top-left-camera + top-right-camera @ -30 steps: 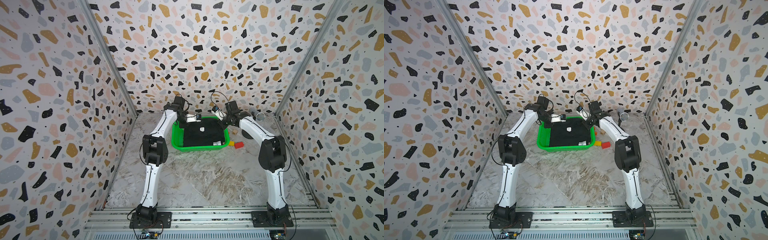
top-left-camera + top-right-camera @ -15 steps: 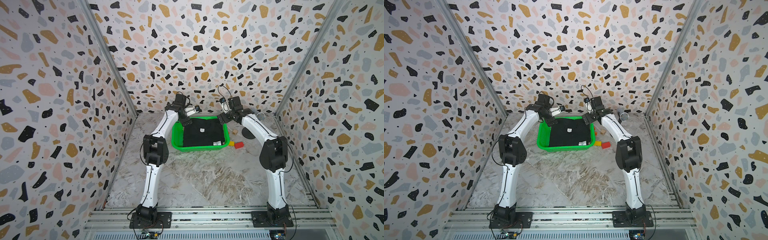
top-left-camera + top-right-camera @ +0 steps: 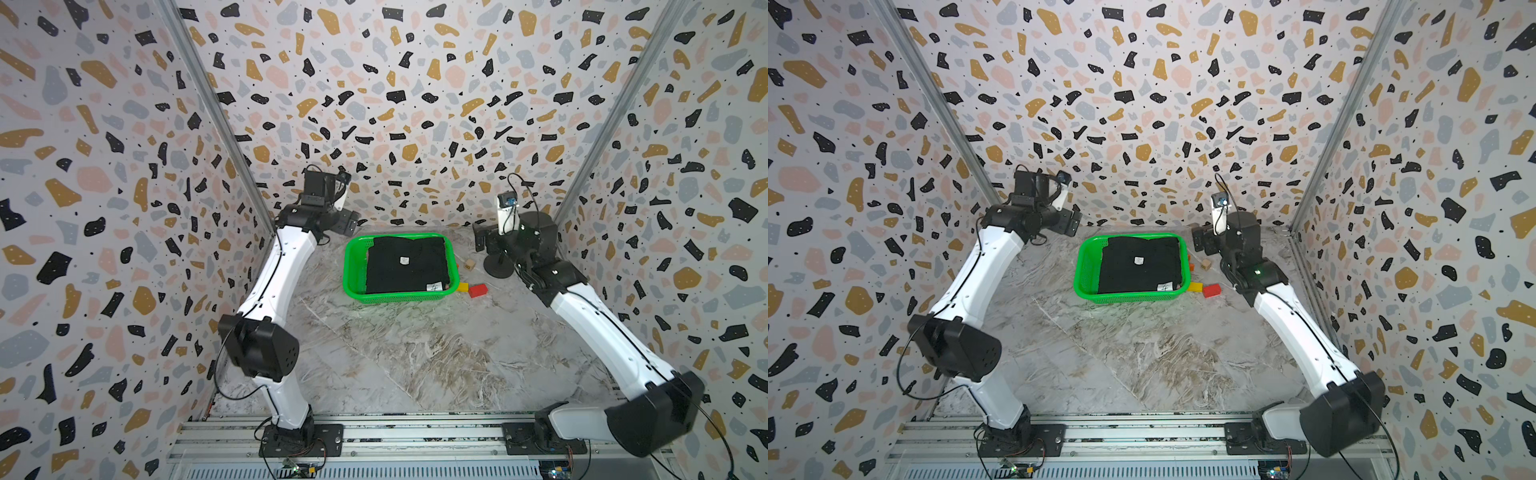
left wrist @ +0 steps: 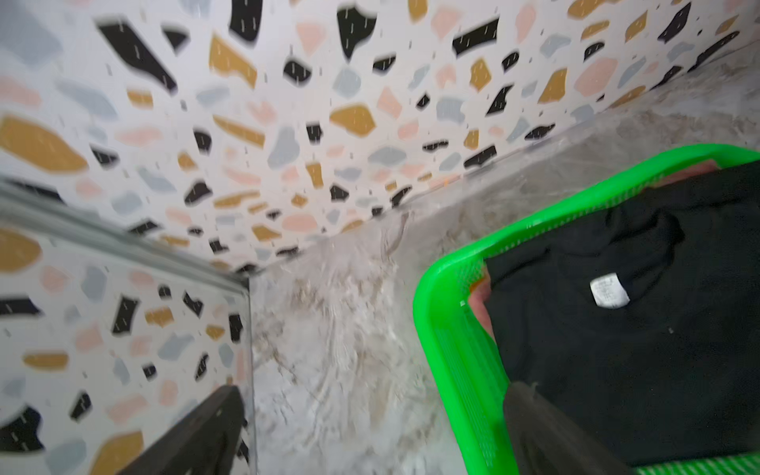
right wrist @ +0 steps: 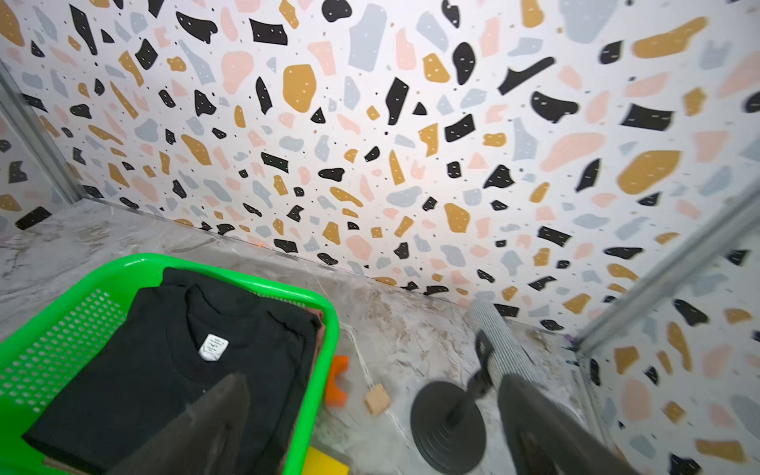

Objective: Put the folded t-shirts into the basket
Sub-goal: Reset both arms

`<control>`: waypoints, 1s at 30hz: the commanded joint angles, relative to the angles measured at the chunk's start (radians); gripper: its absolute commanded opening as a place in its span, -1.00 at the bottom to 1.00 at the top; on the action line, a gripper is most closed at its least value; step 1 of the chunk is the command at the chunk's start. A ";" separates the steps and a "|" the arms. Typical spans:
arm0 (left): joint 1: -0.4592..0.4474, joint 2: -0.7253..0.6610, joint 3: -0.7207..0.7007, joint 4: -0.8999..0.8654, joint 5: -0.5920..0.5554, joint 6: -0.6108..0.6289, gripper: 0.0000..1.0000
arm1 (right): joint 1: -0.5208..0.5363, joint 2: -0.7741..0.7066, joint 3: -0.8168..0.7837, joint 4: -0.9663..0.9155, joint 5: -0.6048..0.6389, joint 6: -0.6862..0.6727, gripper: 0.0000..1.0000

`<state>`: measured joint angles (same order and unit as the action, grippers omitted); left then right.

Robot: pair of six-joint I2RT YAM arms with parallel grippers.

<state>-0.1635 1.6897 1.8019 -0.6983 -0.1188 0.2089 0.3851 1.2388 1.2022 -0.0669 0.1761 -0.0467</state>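
The green basket stands at the back middle of the table. A folded black t-shirt lies flat on top inside it, white label up. An edge of pink cloth peeks out beneath the black t-shirt at the basket wall. My left gripper hangs open and empty, left of the basket's far corner. My right gripper is open and empty, right of the basket, clear of its rim and the black t-shirt.
Right of the basket stand a black round-based stand, a wooden cube, an orange block, a yellow block and a red block. Patterned walls close in on three sides.
Both grippers have opened, risen off the black t-shirt and swung outward, the left one to the left, the right one to the right. The shirt stays in the basket.
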 commanded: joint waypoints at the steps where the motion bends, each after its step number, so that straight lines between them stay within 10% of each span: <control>1: 0.070 -0.139 -0.360 0.197 0.117 -0.148 1.00 | -0.003 -0.136 -0.196 0.105 0.133 -0.074 0.99; 5: 0.151 -0.247 -0.630 0.341 0.287 -0.173 1.00 | -0.008 -0.277 -0.447 0.179 0.356 -0.080 0.99; 13: 0.183 -0.298 -1.187 0.949 0.321 -0.148 1.00 | -0.016 -0.331 -0.801 0.397 0.427 -0.024 0.99; 30: 0.054 -0.270 -1.504 1.566 0.059 -0.131 1.00 | -0.270 0.306 -1.026 1.352 0.075 -0.031 0.99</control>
<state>-0.0986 1.4139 0.3286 0.6907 -0.0284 0.0540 0.1429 1.5269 0.2085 1.0588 0.3038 -0.1078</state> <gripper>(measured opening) 0.998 0.996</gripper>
